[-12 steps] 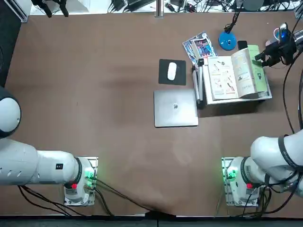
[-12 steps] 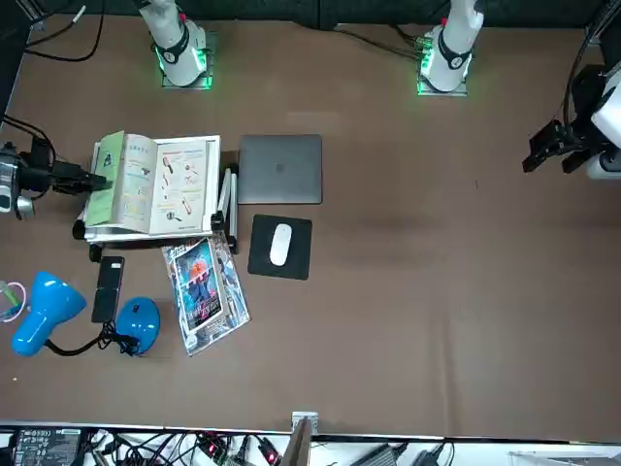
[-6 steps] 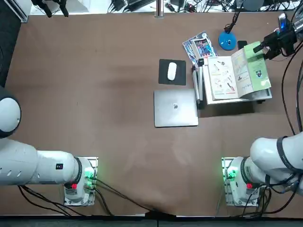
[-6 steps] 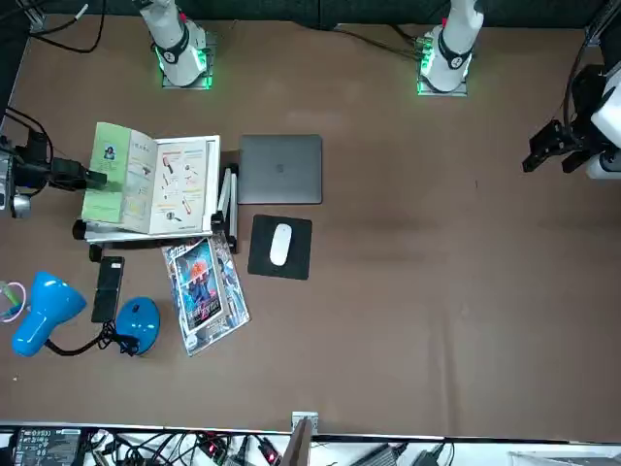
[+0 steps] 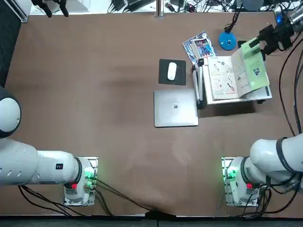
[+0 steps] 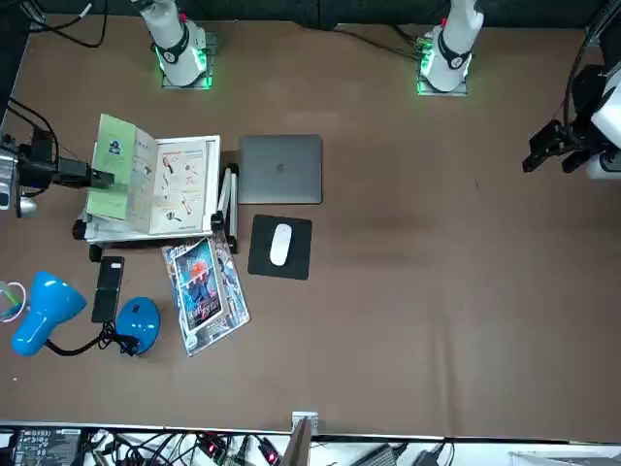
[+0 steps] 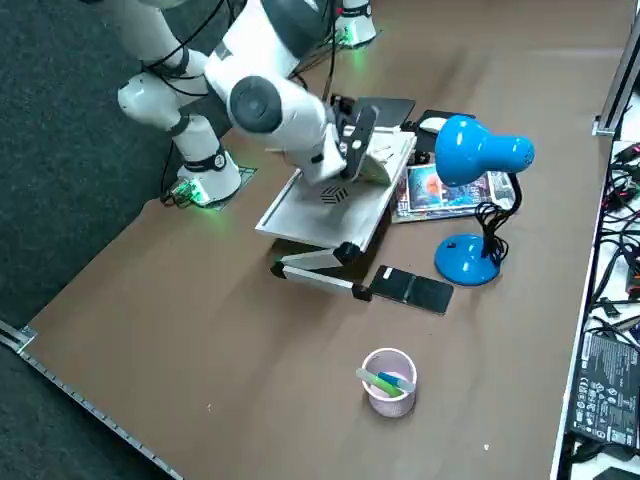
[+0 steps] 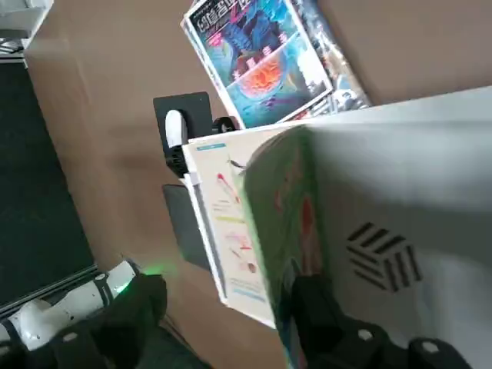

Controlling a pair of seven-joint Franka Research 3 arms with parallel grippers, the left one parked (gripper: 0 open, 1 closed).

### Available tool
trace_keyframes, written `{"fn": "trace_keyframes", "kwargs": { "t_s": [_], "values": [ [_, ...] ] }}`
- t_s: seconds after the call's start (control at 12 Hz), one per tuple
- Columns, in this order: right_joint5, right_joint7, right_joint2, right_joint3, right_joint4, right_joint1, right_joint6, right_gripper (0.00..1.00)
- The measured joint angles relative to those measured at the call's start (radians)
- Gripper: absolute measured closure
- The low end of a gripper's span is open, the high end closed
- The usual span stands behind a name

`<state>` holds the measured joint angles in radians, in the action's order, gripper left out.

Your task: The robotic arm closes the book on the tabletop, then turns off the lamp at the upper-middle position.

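The right gripper [image 8: 229,290] pushes at an open book [image 5: 223,78] above the brown desk [image 5: 118,142].
Its jaws are wide apart, one against the raised green cover [image 8: 288,204]; a blue lamp [image 7: 468,260] stands nearby.

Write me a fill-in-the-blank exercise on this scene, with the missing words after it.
1. The book lies on a white ____ with a black striped logo.
2. The mouse rests on a black ____.
3. The lamp has a round base coloured ____.
4. The right gripper is at the book's raised cover, whose colour is ____.

Missing words: board; mouse pad; blue; green.
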<state>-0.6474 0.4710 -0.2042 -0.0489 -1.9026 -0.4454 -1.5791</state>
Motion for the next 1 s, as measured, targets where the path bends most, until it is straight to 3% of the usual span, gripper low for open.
{"fn": "trace_keyframes", "kwargs": {
  "t_s": [0.33,1.0],
  "values": [
    [0.002,-0.118,0.044,-0.002,0.0,0.089,-0.001,0.0],
    [0.002,-0.284,0.042,-0.003,-0.016,0.252,-0.077,0.0]
  ]
}}
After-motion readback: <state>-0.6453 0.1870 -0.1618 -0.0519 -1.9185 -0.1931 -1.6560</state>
